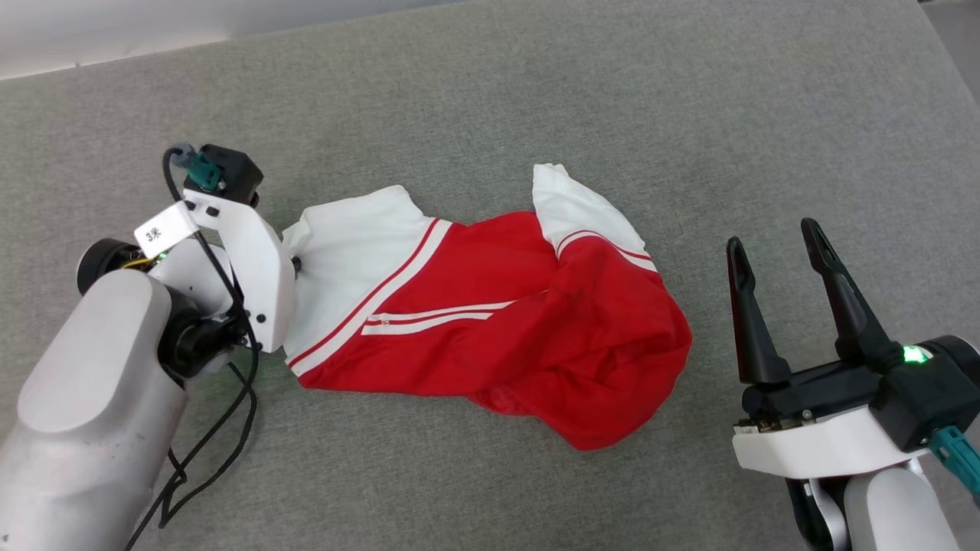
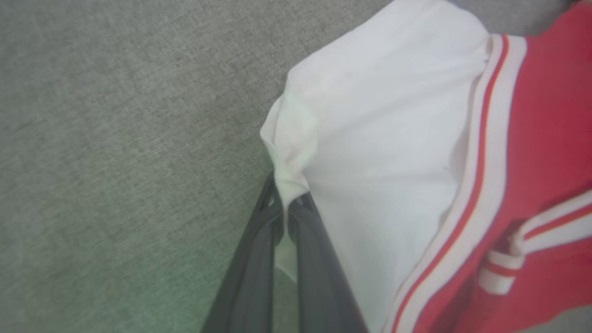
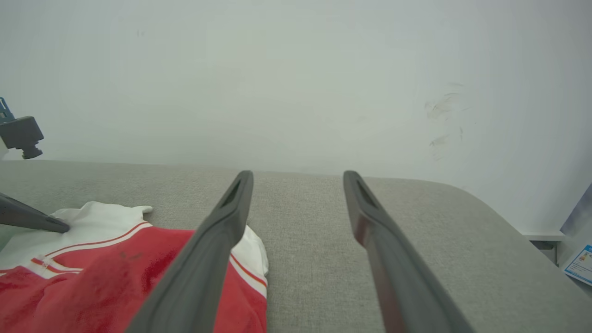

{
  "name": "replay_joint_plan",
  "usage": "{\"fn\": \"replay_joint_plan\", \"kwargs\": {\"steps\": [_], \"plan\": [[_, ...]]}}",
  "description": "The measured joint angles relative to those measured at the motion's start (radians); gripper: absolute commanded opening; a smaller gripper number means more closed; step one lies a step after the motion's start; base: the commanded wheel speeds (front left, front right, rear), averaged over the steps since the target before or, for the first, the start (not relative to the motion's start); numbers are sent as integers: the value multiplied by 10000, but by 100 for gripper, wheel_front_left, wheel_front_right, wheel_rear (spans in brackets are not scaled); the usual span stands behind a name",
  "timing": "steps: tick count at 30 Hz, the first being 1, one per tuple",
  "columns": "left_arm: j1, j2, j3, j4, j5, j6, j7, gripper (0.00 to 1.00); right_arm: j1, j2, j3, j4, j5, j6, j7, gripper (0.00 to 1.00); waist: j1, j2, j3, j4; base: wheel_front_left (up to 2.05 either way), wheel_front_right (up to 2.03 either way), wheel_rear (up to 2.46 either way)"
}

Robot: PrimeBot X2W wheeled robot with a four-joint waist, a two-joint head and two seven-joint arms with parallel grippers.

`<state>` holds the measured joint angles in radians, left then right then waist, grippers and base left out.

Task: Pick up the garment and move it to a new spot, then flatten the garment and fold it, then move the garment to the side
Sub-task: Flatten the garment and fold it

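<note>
Grey table, shirt crumpled mid-table. Its white sleeve is pinched tight at the hem by the left gripper; the right gripper is held wide near the right edge. So thin a pinch may be lost on lifting.

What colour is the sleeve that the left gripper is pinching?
The sleeve is white, edged with red-and-white stripes; left wrist view shows it best.

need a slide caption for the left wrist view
Left hand shut on the white sleeve edge of the garment on a grey surface.
</note>
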<state>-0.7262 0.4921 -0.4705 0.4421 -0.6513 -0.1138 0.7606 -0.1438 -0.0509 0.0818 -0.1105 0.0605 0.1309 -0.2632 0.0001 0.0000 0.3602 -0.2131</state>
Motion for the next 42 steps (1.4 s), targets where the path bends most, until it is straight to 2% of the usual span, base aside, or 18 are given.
{"fn": "replay_joint_plan", "kwargs": {"steps": [9, 18, 19, 20, 25, 28, 30, 34, 39, 42], "plan": [[749, 6, 959, 25, -355, 537, -1887, 0, 57, 0, -81, 92, -163, 0, 0, 100, 0, 0, -440, 615, 0, 0, 0], [2890, 121, 1565, -1022, -633, 1158, -3348, 0, 260, -2, -209, 165, -288, 0, 0, 100, -1, 0, -997, 1313, 0, 0, 0], [3159, 92, 1546, -1193, -631, 1198, -3457, 36, 275, -2, -213, 167, -301, 0, 0, 100, 0, 0, -1053, 1379, 0, 0, 0], [3412, 48, 1517, -1354, -619, 1241, -3603, 99, 296, 0, -205, 171, -322, 0, 0, 100, -1, 0, -1104, 1442, 0, 0, 0], [4116, -205, 1519, -2109, -186, 1473, -4991, 100, 340, 0, -188, 242, -370, 0, 0, 100, -1, 0, -1296, 1663, 0, 0, 0], [4191, -376, 1557, -2583, 174, 1313, -6406, 100, 393, 0, -209, 265, -428, 0, 0, 100, -1, 0, -1367, 1728, 0, 0, 0], [4211, -560, 1735, -2836, 470, 1411, -7566, 100, 411, 0, -244, 268, -443, 0, 0, 100, -1, 0, -1415, 1759, 0, 0, 0], [4504, -560, 1636, -3266, 1547, 1453, -9662, 100, 450, 0, -384, 261, -487, 0, 0, 100, -1, 0, -1536, 1816, 0, 0, 0], [5235, -934, 1801, -3735, 2612, 2004, -10205, 100, 518, 0, -481, 213, -529, 0, 0, 100, -1, 0, -1672, 1899, 0, 0, 0], [5618, -1488, 2243, -4600, 3045, 1967, -10234, 100, 546, 0, -562, 171, -571, 2, 0, 100, -1, 0, -1709, 1989, 0, 0, 0]]}}
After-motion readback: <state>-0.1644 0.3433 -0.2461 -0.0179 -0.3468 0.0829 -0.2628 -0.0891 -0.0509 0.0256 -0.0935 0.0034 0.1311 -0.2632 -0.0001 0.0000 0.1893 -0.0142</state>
